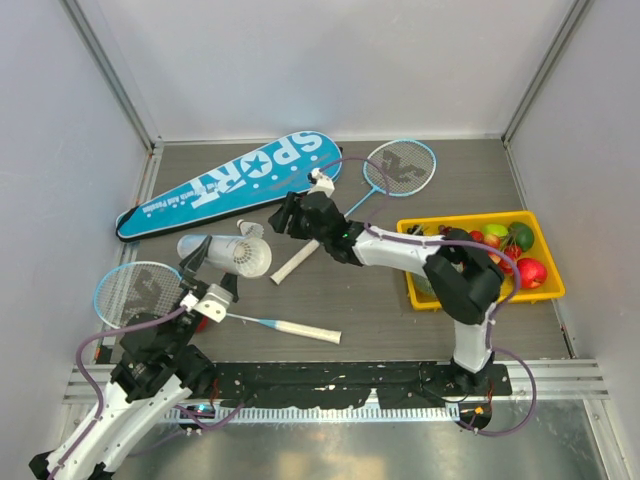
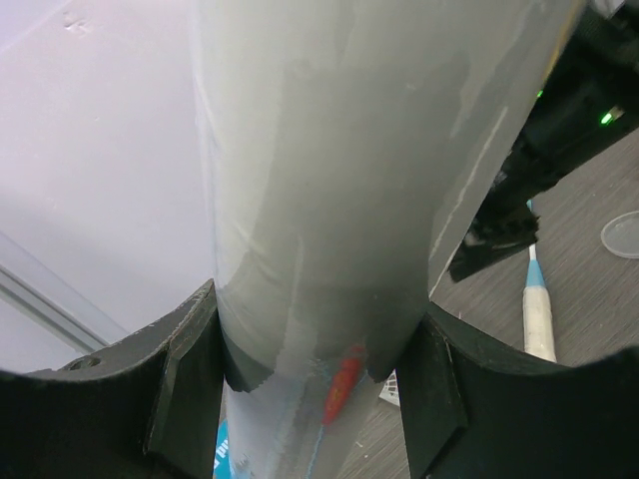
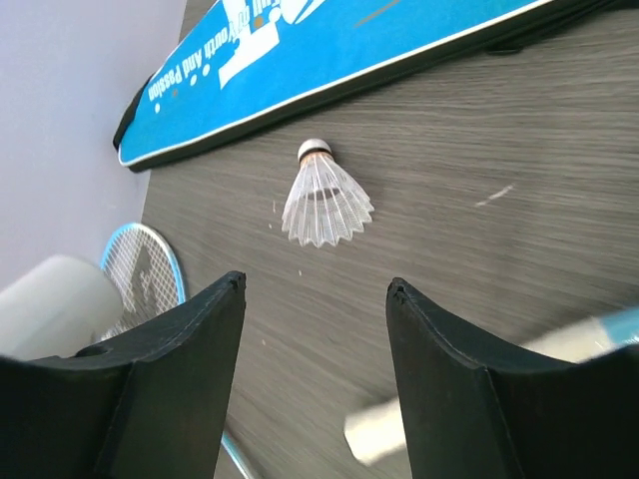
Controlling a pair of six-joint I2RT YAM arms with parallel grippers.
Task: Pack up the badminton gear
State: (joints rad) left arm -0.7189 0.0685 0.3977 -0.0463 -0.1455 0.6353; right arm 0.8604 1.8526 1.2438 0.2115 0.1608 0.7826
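Racket bag (image 1: 230, 185) on dark wood-grain table (image 1: 385, 295), pale walls (image 1: 300, 60)

Overhead, two wrist close-ups (bag (image 1: 235, 182) shared).

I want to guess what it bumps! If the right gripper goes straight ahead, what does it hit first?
Probably the white shuttlecock lying on the table ahead of the open right gripper; the blue SPORT bag lies beyond. Depth is unclear.
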